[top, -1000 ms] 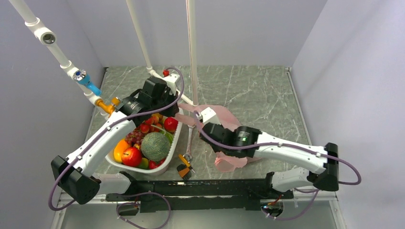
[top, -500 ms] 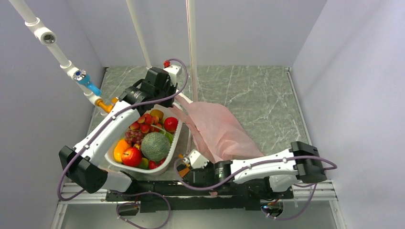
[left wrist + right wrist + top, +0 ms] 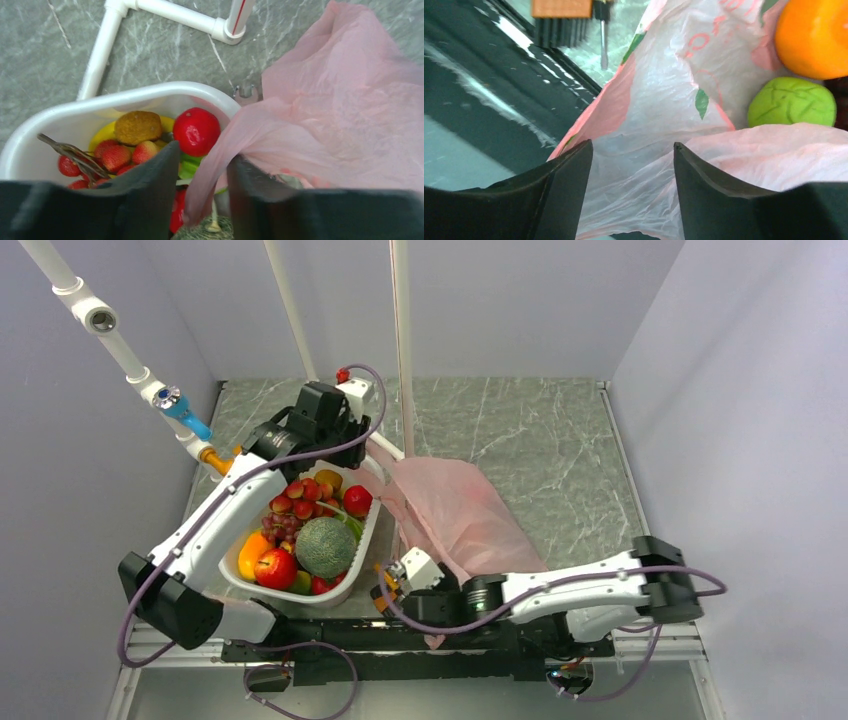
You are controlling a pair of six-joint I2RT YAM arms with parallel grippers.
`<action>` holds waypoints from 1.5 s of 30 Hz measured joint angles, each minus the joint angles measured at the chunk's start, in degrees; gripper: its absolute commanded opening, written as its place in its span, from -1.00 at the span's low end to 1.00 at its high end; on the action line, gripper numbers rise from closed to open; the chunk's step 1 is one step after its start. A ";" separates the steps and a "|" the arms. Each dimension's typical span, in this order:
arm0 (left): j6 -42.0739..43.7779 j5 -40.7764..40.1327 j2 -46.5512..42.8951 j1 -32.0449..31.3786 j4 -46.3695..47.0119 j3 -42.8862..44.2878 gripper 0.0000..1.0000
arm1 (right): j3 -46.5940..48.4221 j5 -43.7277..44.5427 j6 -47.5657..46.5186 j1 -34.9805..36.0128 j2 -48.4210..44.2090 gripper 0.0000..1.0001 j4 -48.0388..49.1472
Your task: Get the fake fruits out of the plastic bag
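Observation:
The pink plastic bag (image 3: 455,515) lies stretched across the table from the white basket toward the near edge. My left gripper (image 3: 202,160) hovers over the basket's rim, jaws apart, with a loose strip of the bag (image 3: 320,110) hanging between the fingers. My right gripper (image 3: 630,150) sits low at the near edge, also open, with crumpled bag film (image 3: 659,115) lying between its fingers. Inside the bag, at the right of the right wrist view, sit an orange fake fruit (image 3: 814,35) and a light green one (image 3: 791,102). From above, the left gripper (image 3: 366,445) and right gripper (image 3: 388,592) stand at opposite ends of the bag.
The white basket (image 3: 150,90) holds a netted melon (image 3: 325,547), strawberries, grapes and a red round fruit (image 3: 196,131). A white pipe frame (image 3: 100,55) lies behind it. An orange brush (image 3: 561,15) and the black base rail (image 3: 484,100) are beside the right gripper.
The right arm swung from mid-table down to the near edge, drawing the bag out flat. Both grippers went from shut to open; the left arm shifted slightly back.

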 measured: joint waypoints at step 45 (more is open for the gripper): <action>-26.12 8.11 -16.35 -30.93 29.57 -32.39 0.29 | -15.72 0.94 8.48 0.00 -35.19 -0.59 13.57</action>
